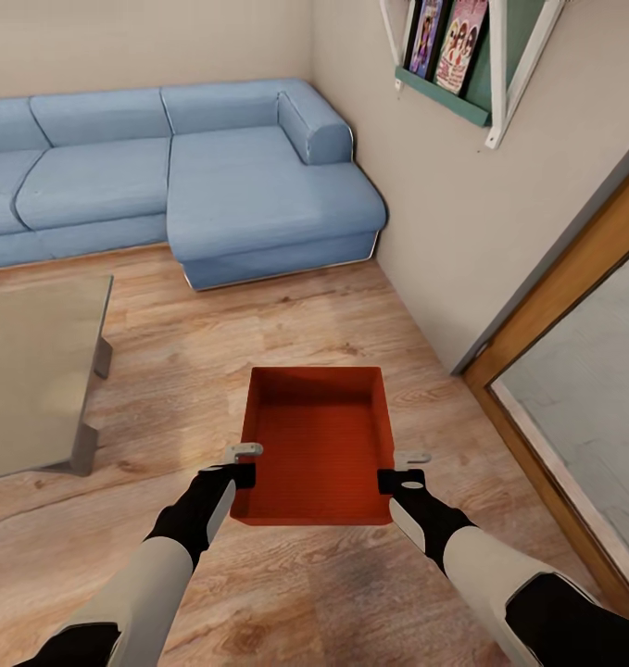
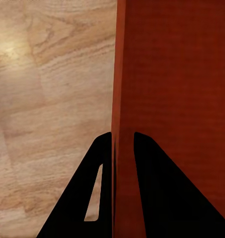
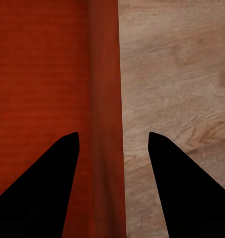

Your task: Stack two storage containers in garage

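One orange-red storage container (image 1: 319,445) lies open-topped in front of me over the light wood living room floor (image 1: 286,315). My left gripper (image 1: 245,465) straddles its left wall, partly open; in the left wrist view a gap shows between that wall (image 2: 182,74) and the right finger, gripper (image 2: 123,135). My right gripper (image 1: 403,469) straddles the right wall. In the right wrist view the gripper (image 3: 113,135) stands open, with gaps between its fingers and the wall (image 3: 106,99). I cannot tell whether the container rests on the planks or hangs just above them.
A blue sectional sofa (image 1: 212,176) fills the back. A low grey table (image 1: 27,371) stands at the left. At the right a beige wall (image 1: 444,213) meets a wooden door frame (image 1: 573,269) with glass. A shelf with magazines (image 1: 448,56) hangs above.
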You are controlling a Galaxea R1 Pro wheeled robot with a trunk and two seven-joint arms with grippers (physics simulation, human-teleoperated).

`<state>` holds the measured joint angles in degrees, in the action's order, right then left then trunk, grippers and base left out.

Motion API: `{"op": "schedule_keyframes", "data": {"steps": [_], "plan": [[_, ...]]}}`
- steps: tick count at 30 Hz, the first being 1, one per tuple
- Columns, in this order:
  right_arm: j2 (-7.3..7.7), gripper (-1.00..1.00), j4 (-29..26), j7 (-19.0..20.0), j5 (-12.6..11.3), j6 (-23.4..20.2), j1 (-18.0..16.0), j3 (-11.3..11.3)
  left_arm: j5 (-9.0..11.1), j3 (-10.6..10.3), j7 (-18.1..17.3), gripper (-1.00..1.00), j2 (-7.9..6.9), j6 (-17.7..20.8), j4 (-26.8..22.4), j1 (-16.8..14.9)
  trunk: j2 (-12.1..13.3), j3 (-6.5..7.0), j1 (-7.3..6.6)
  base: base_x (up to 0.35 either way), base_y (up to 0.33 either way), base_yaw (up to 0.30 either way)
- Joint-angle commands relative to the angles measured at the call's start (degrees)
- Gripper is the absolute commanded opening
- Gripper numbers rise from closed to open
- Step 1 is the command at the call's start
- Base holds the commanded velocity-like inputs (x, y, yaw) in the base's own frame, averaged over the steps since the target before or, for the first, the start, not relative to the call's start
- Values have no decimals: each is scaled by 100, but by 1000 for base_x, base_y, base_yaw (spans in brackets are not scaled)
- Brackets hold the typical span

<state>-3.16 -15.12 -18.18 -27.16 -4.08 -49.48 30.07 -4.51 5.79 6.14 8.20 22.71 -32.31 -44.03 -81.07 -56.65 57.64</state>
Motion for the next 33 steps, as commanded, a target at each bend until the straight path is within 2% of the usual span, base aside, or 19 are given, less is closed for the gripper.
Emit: {"op": "schedule_keyframes", "data": {"steps": [1,33], "plan": [[8,-100,62,-36,-106,-40,0,166,-151,36,19,-100,-38,40,-56,-7,39,15,-23,0,0,0],[1,-100,61,-72,-97,-58,0,166,-147,36,19,-100,-36,40,-47,-4,1323,590,-726,0,0,0]]}}
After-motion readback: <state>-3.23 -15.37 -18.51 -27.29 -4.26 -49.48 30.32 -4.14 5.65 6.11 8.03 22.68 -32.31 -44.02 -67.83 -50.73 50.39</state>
